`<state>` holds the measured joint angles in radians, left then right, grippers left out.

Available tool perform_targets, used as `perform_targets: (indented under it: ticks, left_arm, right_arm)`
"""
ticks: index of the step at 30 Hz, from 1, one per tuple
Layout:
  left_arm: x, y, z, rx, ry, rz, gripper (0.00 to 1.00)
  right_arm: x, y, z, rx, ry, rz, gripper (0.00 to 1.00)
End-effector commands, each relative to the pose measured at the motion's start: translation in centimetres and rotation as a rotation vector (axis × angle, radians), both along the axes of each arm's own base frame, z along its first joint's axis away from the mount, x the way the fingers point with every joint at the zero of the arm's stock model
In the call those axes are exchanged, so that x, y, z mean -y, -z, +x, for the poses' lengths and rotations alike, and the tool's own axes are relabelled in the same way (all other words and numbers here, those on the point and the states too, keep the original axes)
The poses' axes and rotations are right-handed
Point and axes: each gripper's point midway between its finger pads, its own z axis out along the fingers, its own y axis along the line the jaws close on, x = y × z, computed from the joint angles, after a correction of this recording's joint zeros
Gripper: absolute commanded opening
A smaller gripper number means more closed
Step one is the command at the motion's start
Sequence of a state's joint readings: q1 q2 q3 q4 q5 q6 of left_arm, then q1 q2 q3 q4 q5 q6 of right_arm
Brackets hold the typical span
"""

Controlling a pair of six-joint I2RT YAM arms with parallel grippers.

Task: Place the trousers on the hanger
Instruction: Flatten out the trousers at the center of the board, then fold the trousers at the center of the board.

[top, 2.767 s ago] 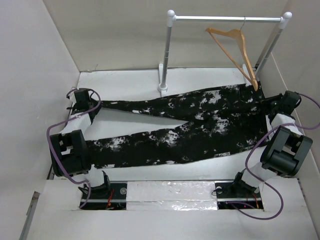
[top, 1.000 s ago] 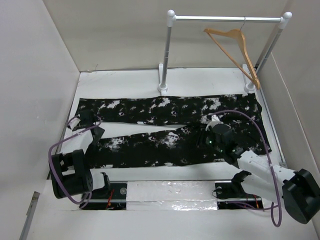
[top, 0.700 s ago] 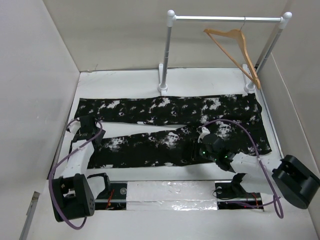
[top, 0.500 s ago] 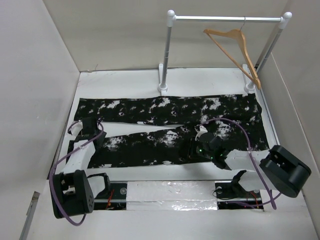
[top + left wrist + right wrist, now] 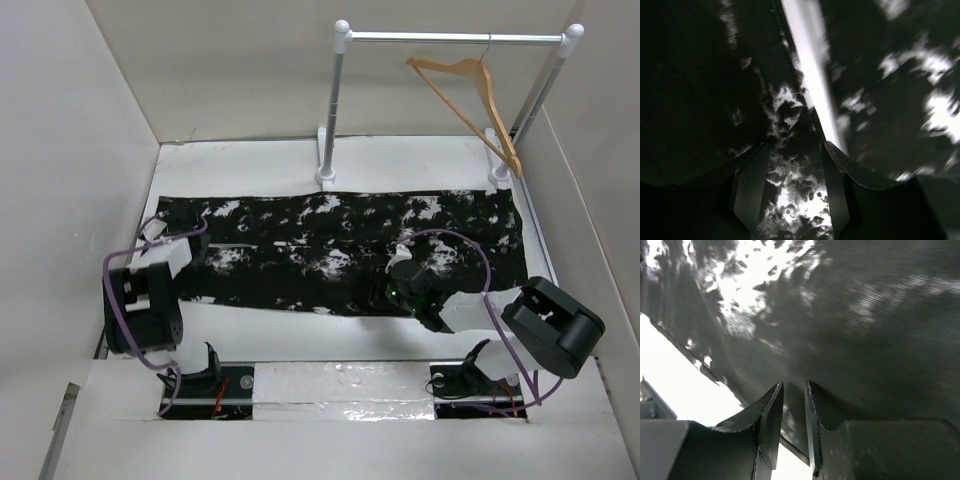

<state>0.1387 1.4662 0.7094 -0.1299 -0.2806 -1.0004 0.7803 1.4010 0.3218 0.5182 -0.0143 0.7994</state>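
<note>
our right gripper [image 5: 792,385] is part open at the near edge of the trousers [image 5: 865,315] beside white table [image 5: 670,375]; left gripper [image 5: 795,145] is part open over the fabric.

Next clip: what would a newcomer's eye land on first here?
The black, white-splattered trousers spread across the table, dwarfing all else. The left gripper and right gripper are both down on the fabric, at the leg ends and the near edge. The wooden hanger hangs bare on the rack, back right.
</note>
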Motion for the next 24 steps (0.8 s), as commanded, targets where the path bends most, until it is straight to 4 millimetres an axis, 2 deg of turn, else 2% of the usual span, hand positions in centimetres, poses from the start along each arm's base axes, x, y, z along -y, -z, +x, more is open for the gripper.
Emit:
perform_targets:
  ticks: [1,2,3,4,5,8,9,11,12,13,15,16,17,18,19,20,21,22,23,24]
  left_arm:
    - [-0.1,1.3,1.1,-0.094,-0.001,0.003,0.44]
    - [-0.4,0.7,0.8,-0.118,-0.002,0.033,0.44]
    - [-0.6,-0.9,1.8,-0.089,0.008,0.062,0.45]
    - [-1.0,-2.0,1.8,-0.069,0.0,0.086,0.46]
    - [-1.0,-4.5,2.1,0.001,0.0,0.11,0.46]
    - [-1.5,-7.1,0.8,0.079,-0.011,0.155,0.48]
    - [-2.1,-8.6,-0.3,0.127,-0.035,0.173,0.48]
    - [-2.9,-9.4,-1.7,0.16,-0.055,0.182,0.47]
    - [-3.5,-9.8,-3.0,0.181,-0.08,0.192,0.46]
    - [-3.9,-9.7,-3.7,0.176,-0.091,0.204,0.45]
    - [-5.0,-9.0,-5.6,0.135,-0.127,0.215,0.25]
    - [-5.4,-8.7,-6.2,0.115,-0.14,0.209,0.2]
    - [-5.6,-8.1,-6.9,0.076,-0.137,0.201,0.18]
    - [-5.8,-7.7,-7.1,0.051,-0.139,0.181,0.16]
    - [-6.9,-7.3,-7.9,0.022,-0.173,0.171,0.15]
    - [-7.3,-6.9,-8.5,-0.008,-0.177,0.167,0.15]
    - [-7.7,-6.3,-9.0,-0.04,-0.183,0.159,0.18]
    - [-8.2,-6.0,-9.3,-0.048,-0.192,0.148,0.21]
    - [-9.2,-6.0,-9.5,-0.039,-0.223,0.141,0.31]
    - [-9.2,-5.0,-9.8,-0.061,-0.22,0.119,0.38]
  right_arm:
    - [-0.2,-1.6,1.6,0.074,0.017,-0.035,0.3]
    - [-0.3,-2.3,1.7,0.092,0.011,-0.032,0.3]
    - [-0.5,-2.7,1.4,0.095,-0.006,-0.039,0.3]
    - [-0.4,-3.1,1.5,0.105,-0.008,-0.042,0.3]
    - [-0.8,-3.6,0.9,0.123,-0.033,-0.043,0.3]
    - [-0.6,-5.3,0.3,0.17,-0.035,-0.027,0.3]
    - [-0.5,-6.1,-0.3,0.19,-0.039,-0.017,0.3]
    - [-0.4,-6.8,-0.8,0.212,-0.044,-0.005,0.28]
    - [-0.5,-6.9,-1.2,0.217,-0.052,-0.003,0.25]
    - [-0.1,-7.6,-1.2,0.236,-0.038,0.013,0.16]
    - [0.2,-7.6,-1.9,0.242,-0.045,0.014,0.01]
    - [0.4,-7.5,-2.3,0.238,-0.053,0.01,0.0]
    - [0.5,-8.4,-2.5,0.261,-0.058,0.03,0.0]
    - [0.5,-8.5,-3.1,0.263,-0.073,0.035,0.0]
    - [1.0,-8.3,-3.4,0.253,-0.076,0.021,0.0]
    - [1.0,-9.5,-3.9,0.279,-0.083,0.052,0.0]
    - [1.3,-9.7,-4.1,0.284,-0.084,0.054,0.0]
    - [1.9,-9.4,-4.5,0.277,-0.085,0.04,0.07]
    - [2.2,-9.6,-4.8,0.284,-0.085,0.04,0.12]
    - [2.6,-10.7,-4.9,0.31,-0.074,0.066,0.17]
